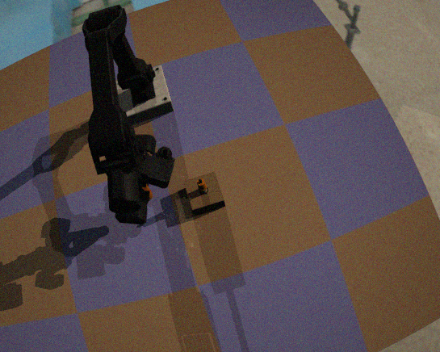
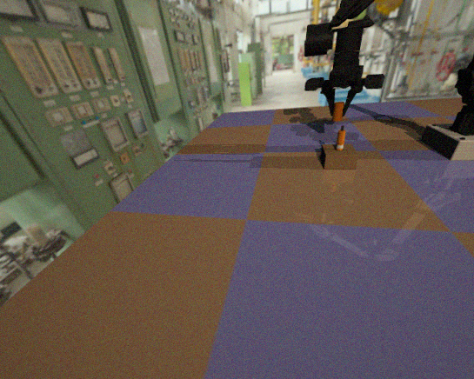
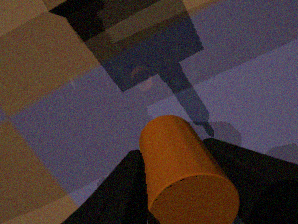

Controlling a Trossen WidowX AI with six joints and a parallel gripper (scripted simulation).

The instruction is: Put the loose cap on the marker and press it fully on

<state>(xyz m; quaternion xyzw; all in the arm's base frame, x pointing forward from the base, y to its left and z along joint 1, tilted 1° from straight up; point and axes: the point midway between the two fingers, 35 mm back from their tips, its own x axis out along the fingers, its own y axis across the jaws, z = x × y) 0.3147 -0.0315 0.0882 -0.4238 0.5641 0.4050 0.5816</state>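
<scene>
Between the fingers of the gripper (image 2: 340,105) sits the orange cap (image 2: 338,111), held upright and lifted off the surface (image 2: 228,278). Its closed end faces the wrist camera. Below and in front of the gripper, apart from it, the marker (image 2: 341,138) stands upright in the block (image 2: 338,157).

- Table (image 1: 268,182): brown and purple checkered top, large squares.
- Holder block (image 1: 203,199): dark, sits flat near the middle of the top, on a brown square.
- Arm base plate (image 1: 157,94): grey, lies flat toward the far-left corner, straddling brown and purple squares.
</scene>
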